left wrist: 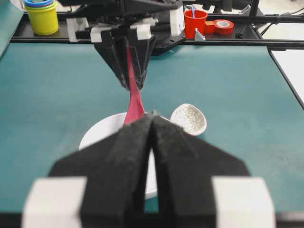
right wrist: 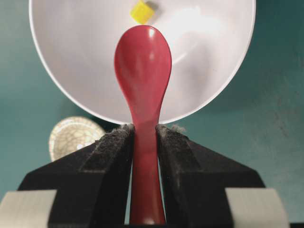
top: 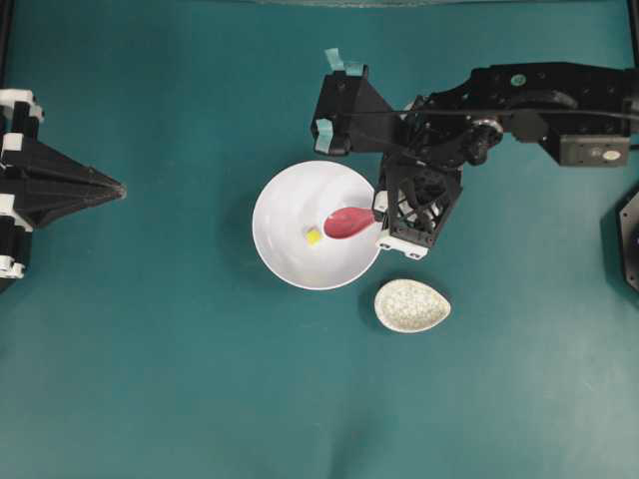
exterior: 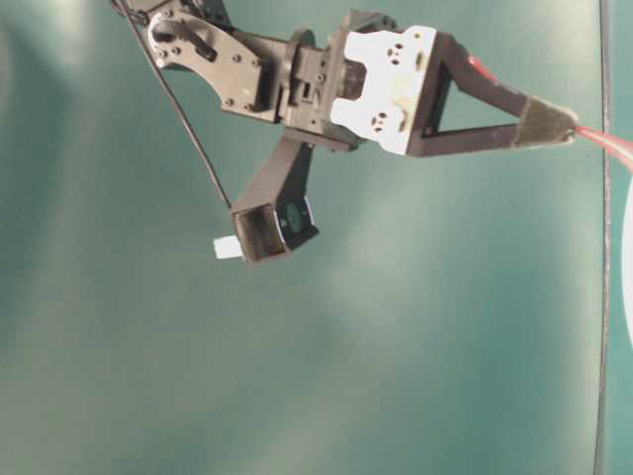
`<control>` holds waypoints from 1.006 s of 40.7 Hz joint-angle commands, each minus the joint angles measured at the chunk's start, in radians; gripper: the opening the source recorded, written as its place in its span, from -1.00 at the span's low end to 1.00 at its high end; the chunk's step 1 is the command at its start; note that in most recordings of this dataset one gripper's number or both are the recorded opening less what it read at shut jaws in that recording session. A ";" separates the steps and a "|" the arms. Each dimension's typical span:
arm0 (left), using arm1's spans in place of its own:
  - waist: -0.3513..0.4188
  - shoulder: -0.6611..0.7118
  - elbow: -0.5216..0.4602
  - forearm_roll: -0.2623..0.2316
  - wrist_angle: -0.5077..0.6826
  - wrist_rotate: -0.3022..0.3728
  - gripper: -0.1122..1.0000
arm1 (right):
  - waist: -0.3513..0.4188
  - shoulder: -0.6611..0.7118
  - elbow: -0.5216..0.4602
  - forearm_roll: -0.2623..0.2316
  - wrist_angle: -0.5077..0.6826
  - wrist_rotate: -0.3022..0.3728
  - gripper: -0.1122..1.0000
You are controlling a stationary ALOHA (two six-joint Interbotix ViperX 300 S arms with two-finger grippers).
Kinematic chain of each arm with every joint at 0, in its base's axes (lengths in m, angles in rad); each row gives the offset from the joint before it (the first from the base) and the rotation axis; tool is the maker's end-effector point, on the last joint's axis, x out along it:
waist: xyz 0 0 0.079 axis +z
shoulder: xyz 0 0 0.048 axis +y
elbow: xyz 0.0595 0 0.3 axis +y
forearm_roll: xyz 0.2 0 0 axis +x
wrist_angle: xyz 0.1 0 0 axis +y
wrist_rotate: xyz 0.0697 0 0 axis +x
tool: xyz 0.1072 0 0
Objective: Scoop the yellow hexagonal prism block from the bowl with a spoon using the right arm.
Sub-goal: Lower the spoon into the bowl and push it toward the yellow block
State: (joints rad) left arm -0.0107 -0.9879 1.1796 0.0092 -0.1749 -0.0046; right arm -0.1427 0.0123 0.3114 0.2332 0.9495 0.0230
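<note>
The white bowl (top: 290,200) sits mid-table with the small yellow hexagonal prism block (top: 314,237) on its floor. My right gripper (top: 380,214) hangs over the bowl's right rim, shut on the handle of the pink-red spoon (top: 349,223). The scoop is inside the bowl, just right of the block and apart from it. From the right wrist, the spoon (right wrist: 142,61) points at the block (right wrist: 142,12) in the bowl (right wrist: 71,57), and the pads (right wrist: 118,142) press the handle. My left gripper (top: 115,188) rests at the far left, shut and empty.
A speckled egg-shaped spoon rest (top: 412,304) lies just below-right of the bowl. In the left wrist view, a stack of yellow cups (left wrist: 42,16), a red cup (left wrist: 194,21) and a red tape roll (left wrist: 222,26) stand on the rack beyond the table.
</note>
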 commanded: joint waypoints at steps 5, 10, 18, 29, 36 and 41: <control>-0.002 0.008 -0.028 0.003 -0.005 0.002 -0.81 | 0.012 0.008 -0.023 -0.002 -0.003 0.011 -0.39; -0.002 0.006 -0.028 0.002 -0.005 0.002 -0.81 | 0.014 0.017 -0.023 -0.003 -0.006 0.018 -0.39; -0.002 0.003 -0.028 0.003 -0.005 -0.002 -0.81 | 0.020 0.034 -0.023 -0.005 -0.026 0.018 -0.39; -0.002 0.002 -0.029 0.002 -0.005 -0.003 -0.81 | 0.023 0.052 -0.023 -0.006 -0.052 0.018 -0.39; -0.003 0.000 -0.029 0.003 -0.005 -0.008 -0.81 | 0.023 0.066 -0.023 -0.006 -0.063 0.018 -0.39; -0.002 -0.003 -0.029 0.003 -0.006 -0.009 -0.81 | 0.023 0.077 -0.023 -0.006 -0.067 0.017 -0.39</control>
State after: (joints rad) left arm -0.0107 -0.9940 1.1781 0.0107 -0.1749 -0.0123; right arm -0.1212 0.0982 0.3114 0.2270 0.8897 0.0399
